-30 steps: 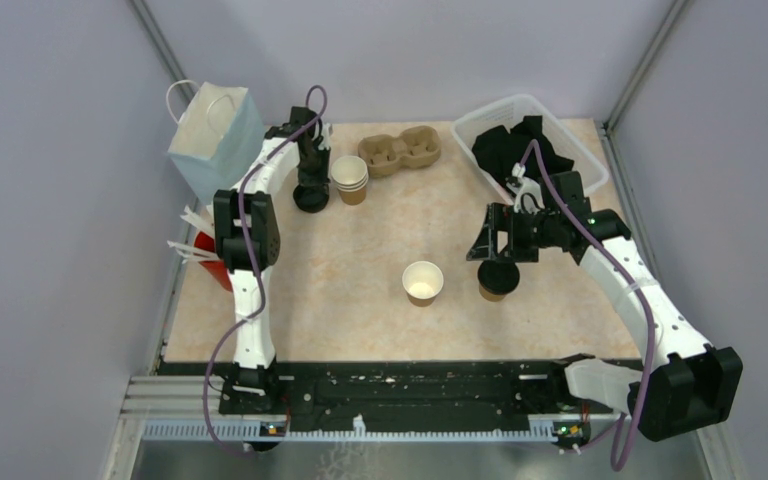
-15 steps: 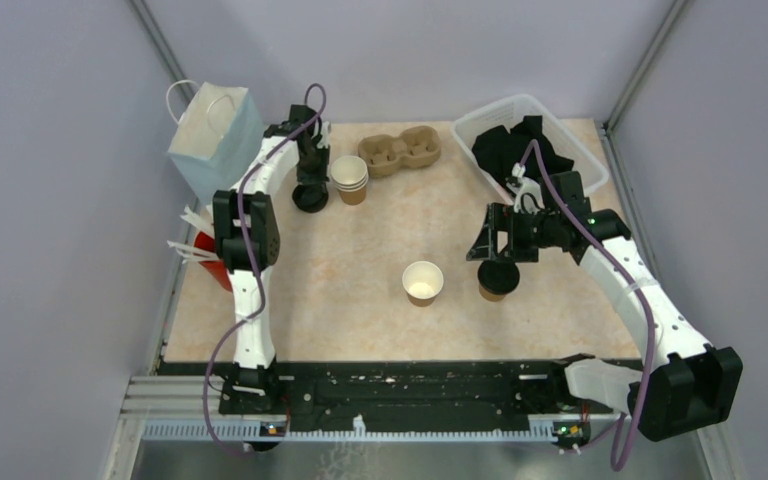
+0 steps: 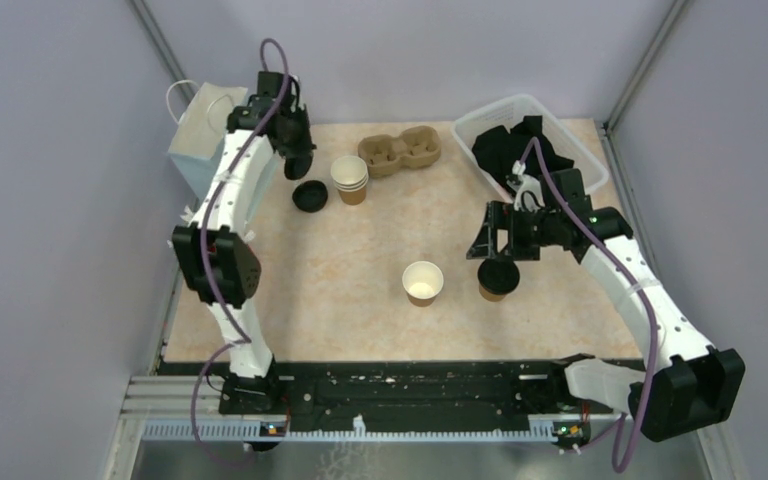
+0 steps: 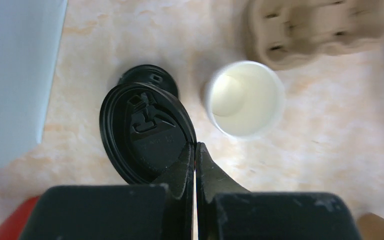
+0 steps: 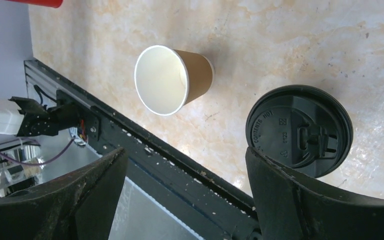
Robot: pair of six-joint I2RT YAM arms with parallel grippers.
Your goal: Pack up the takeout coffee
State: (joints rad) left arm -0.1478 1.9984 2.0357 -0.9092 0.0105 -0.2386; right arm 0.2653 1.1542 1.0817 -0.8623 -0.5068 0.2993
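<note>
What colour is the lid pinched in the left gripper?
The lid is black, clearest in the left wrist view.

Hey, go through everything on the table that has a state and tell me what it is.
Left gripper: shut on a black lid, held above the table.
Right gripper: open, over the lidded cup.
Centre cup: upright, no lid.
Stacked cups: upright, no lid.
Second lid: lying on the table.
Carrier: both holes empty.
Paper bag: upright.

Open cup [image 3: 422, 282] beside lidded cup [image 3: 498, 278]
</note>
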